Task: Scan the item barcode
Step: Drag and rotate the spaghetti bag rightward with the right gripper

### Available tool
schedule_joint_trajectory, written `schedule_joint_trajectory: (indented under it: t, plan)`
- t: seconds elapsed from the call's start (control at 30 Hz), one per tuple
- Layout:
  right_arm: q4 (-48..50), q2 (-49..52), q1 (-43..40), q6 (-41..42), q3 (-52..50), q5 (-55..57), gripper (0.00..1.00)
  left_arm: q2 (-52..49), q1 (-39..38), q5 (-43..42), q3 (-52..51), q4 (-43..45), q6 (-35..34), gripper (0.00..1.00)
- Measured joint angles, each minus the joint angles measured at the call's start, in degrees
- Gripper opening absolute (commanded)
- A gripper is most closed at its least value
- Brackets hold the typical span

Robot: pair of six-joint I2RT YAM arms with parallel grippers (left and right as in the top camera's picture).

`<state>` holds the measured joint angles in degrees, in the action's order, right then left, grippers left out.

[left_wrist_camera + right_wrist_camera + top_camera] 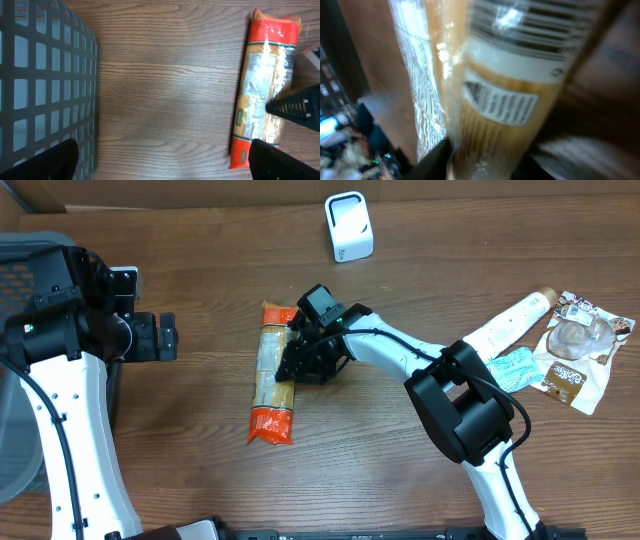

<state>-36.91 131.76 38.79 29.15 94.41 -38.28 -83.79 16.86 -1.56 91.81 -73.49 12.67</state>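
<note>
Pasta pkg (270, 392) flat, long axis near-far, R gripper (292, 360) clamping mid

Even, soft light falls on the table (200, 240), and shadows are faint. The right wrist view is blurred, with glare on the packet (500, 100).

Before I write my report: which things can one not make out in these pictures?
Barcode: right wrist view, blurred and cut by the top edge.
Right gripper, its hold on the pasta pack: overhead, its own body covers the jaws.
Snack packet print: overhead, too small.
</note>
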Motion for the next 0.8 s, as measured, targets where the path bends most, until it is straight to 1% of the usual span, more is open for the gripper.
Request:
schedule_joint_trajectory:
  t: [0.03, 0.13, 0.23, 0.3, 0.37, 0.47, 0.6, 0.67, 0.77, 0.8]
  plan:
    - [-0.1, 0.0, 0.0, 0.1, 0.0, -0.4, 0.13, 0.0, 0.0, 0.0, 0.0, 0.0, 0.0, 1.00]
    - [0.0, 0.0, -0.1, 0.5, 0.0, -1.9, 0.06, 0.0, 0.0, 0.0, 0.0, 0.0, 0.0, 1.00]
    - [-1.2, -0.1, -0.1, -0.5, 0.0, -2.4, 0.04, 0.0, 0.0, 0.0, 0.0, 0.0, 0.0, 1.00]
    - [-4.8, -0.6, -0.4, -1.9, 0.3, -1.3, 0.04, 0.0, 0.0, 0.0, 0.0, 0.0, 0.0, 1.00]
    - [-11.6, -2.1, -0.6, -3.3, 1.0, 2.3, 0.04, 0.0, 0.0, 0.0, 0.0, 0.0, 0.0, 1.00]
    - [-23.5, -4.8, -0.8, -4.7, 3.8, 12.4, 0.04, 0.0, 0.0, 0.0, 0.0, 0.0, 0.0, 1.00]
    - [-38.9, -7.5, -0.9, -5.7, 10.9, 32.4, 0.04, 0.0, 0.0, 0.0, 0.0, 0.0, 0.0, 0.99]
    - [-43.7, -8.9, -0.6, -6.1, 13.4, 43.7, 0.04, 0.0, 0.0, 0.0, 0.0, 0.0, 0.0, 0.99]
    - [-47.3, -9.7, 0.7, -6.3, 14.4, 55.7, 0.04, 0.0, 0.0, 0.0, 0.0, 0.0, 0.0, 0.99]
    - [-47.8, -9.7, 1.0, -6.3, 14.4, 57.2, 0.05, 0.0, 0.0, 0.0, 0.0, 0.0, 0.0, 1.00]
